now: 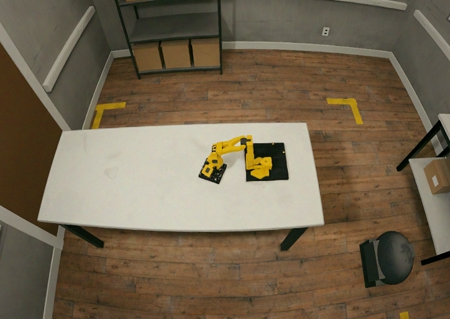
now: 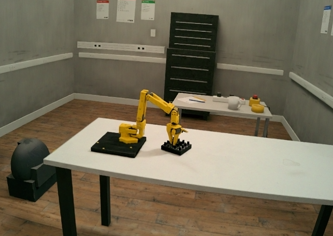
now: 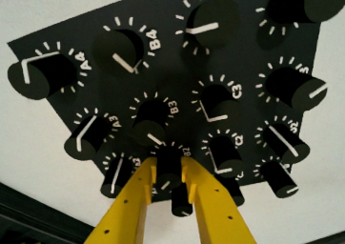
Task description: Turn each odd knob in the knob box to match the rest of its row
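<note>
Black knob box (image 3: 169, 87), white marks

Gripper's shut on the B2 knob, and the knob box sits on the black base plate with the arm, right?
Not quite. The gripper is shut on the B2 knob, but the knob box sits on the white table beside the black base plate, not on it. The exterior view shows this.
</note>
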Motion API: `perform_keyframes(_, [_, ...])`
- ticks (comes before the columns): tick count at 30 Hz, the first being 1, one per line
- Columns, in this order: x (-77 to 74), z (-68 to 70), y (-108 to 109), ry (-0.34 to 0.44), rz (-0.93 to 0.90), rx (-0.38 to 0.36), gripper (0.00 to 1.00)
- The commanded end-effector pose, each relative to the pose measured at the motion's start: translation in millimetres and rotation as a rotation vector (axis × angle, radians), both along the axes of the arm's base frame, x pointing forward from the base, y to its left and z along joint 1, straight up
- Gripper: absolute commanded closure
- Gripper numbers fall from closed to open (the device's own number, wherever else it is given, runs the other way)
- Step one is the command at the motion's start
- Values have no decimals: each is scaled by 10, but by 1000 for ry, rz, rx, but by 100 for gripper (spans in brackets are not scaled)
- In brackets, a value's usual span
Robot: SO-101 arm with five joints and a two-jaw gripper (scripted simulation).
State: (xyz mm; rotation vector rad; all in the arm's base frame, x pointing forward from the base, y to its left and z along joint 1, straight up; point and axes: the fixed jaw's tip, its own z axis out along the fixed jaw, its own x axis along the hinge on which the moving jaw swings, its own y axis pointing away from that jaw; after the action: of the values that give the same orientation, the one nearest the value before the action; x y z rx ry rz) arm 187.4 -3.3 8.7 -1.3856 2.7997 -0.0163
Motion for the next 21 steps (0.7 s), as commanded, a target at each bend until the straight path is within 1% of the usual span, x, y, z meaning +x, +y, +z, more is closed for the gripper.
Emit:
perform_keyframes(1, [-18,-10,2,17,41,1,99])
perform_keyframes(16, [-24,-10,-12,17,303,-2,99])
perform_keyframes(18, [-24,-10,-12,17,303,-2,99])
perform_keyframes(21, [-25,-10,-14,17,355,-3,99])
